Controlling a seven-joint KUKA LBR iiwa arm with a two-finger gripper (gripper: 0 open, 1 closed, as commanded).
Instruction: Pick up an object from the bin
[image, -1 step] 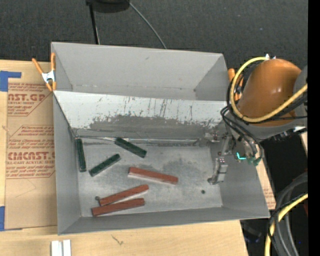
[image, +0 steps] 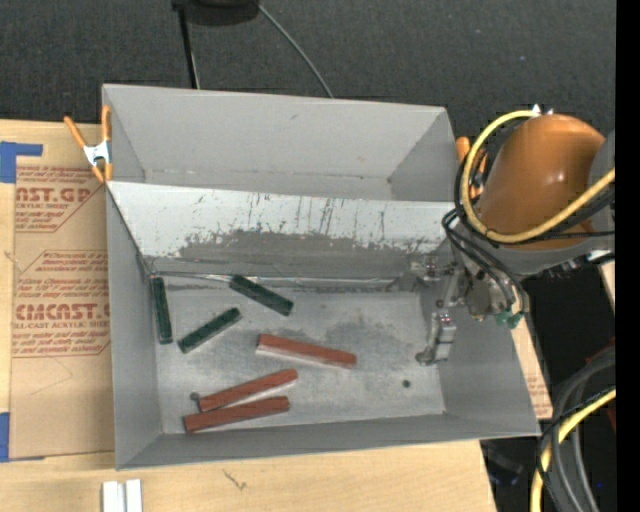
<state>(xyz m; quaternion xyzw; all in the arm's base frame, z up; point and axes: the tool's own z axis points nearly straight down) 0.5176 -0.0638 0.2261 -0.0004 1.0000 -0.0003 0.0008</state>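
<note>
The jaws hang at about 3 o'clock in the bin (image: 130, 300), low over bare floor and close to the right wall, under the arm (image: 540, 190). Nothing shows between them. Whether they stand wide or narrow I cannot tell.

No thing is taken yet. The likeliest candidate is the centre stick (image: 305, 351), red-brown and lying flat near the middle. Its right end points toward 3 o'clock, but it is clearly apart from the jaws. At 7 o'clock lie the upper red stick (image: 247, 390) and the lower red stick (image: 236, 414), side by side and seemingly touching at their left ends. The wall stick (image: 160, 310), green, lies along the left wall at 9 o'clock, with the slant stick (image: 209, 330) just beside it. The back stick (image: 262, 295), also green, sits toward 11 o'clock. A dark speck (image: 406, 382) lies at 4 o'clock, near the jaws.

What could go wrong:
- Closing here would probably catch nothing, since only bare floor lies below.
- The sticks are thin and flat, so the jaws may scrape the floor or skid off one.
- A grasp at 7 o'clock could lift two sticks, or nudge one away.
- The wall stick leaves little room on its outer side.
- So near the right wall, a sideways move risks a knock.
</note>
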